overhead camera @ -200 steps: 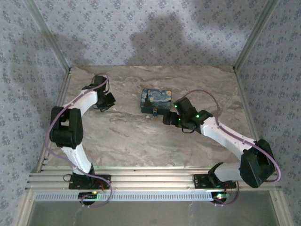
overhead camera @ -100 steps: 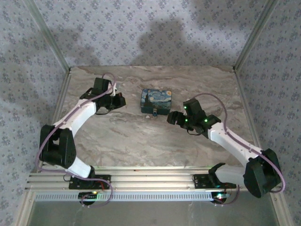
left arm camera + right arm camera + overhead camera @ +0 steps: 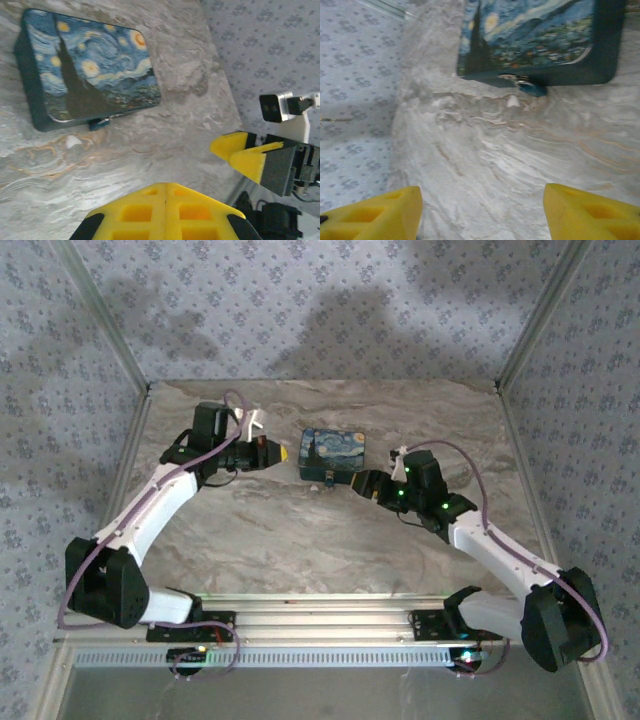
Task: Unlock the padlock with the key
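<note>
Beside the tin (image 3: 333, 452), left gripper (image 3: 282, 453) and right gripper (image 3: 361, 484) have converged.

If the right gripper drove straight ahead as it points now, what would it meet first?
Probably the painted box, at its front wall just beside the blue padlock; depth is unclear.

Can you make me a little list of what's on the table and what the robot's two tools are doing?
Box: starry-night picture on its lid, flat on the marbled table
Small blue piece: at the box's near edge, maybe the padlock
Left tool: shut, left of the box
Right tool: open, right of the box, not touching it
</note>
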